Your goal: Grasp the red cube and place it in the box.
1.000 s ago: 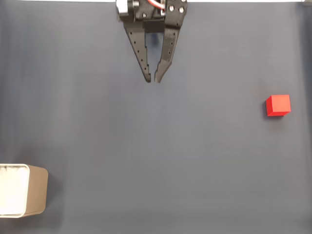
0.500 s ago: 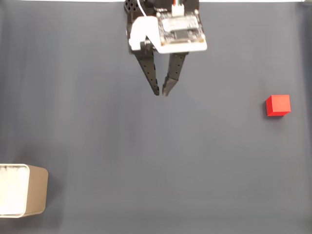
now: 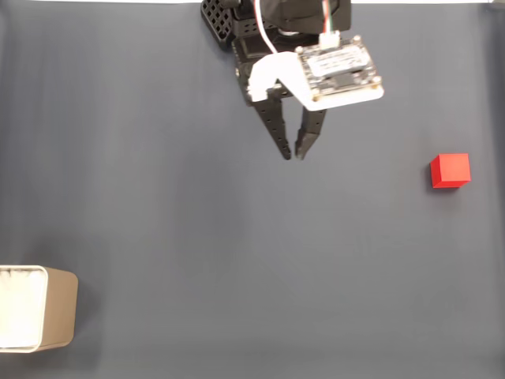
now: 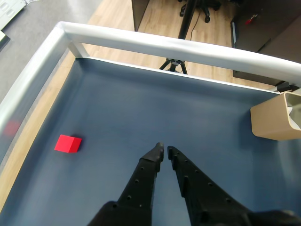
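Fixed view has the gripper [image 3: 293,155] up near the top middle of the mat [image 3: 237,253], fingers nearly pinched together and holding nothing. My guess is it's just reaching out. Red cube [image 3: 450,170] sits well off to the right, and the box [image 3: 55,308] is way down in the bottom-left corner, so they're far apart.

No text, label, brand, number or sign can be read in either view. The circuit board [image 3: 341,73] on the arm shows only tiny marks in the fixed view, too small to make out.
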Robot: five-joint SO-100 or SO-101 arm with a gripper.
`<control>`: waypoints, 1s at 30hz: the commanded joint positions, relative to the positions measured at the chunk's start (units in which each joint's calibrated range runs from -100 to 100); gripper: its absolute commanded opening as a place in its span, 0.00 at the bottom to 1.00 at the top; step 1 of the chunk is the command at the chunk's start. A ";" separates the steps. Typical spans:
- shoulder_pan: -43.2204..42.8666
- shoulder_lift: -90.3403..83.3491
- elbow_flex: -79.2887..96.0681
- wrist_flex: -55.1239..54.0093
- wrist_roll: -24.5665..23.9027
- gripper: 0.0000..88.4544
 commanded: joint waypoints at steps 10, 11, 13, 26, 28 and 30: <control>-5.85 -0.05 -0.03 1.41 1.56 0.00; -6.35 -0.05 0.06 1.41 1.66 0.00; -7.56 -0.05 0.34 1.41 1.86 0.00; -15.37 0.56 0.61 1.33 1.81 0.00; -16.22 0.82 0.70 1.09 1.66 0.00; -17.14 1.17 0.70 1.00 1.61 0.00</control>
